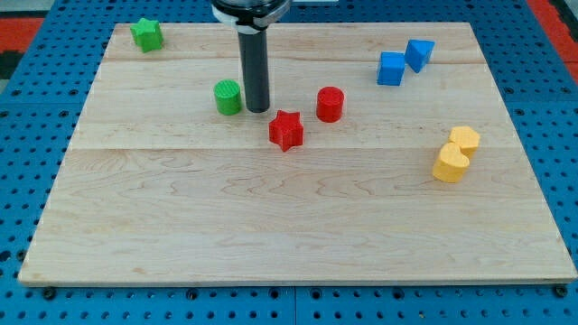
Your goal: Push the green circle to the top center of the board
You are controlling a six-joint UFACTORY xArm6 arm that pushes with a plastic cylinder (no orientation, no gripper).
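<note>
The green circle [228,97] sits on the wooden board [298,217], left of centre in the upper part. My tip [258,109] rests on the board just to the circle's right, nearly touching it. The rod rises from there to the view's top. The red star [286,130] lies just below and right of my tip.
A red circle [330,104] is right of my tip. A green star [146,34] sits at the top left corner. Two blue blocks [391,69] [419,54] sit at the top right. Two yellow blocks [451,165] [464,140] touch each other at the right.
</note>
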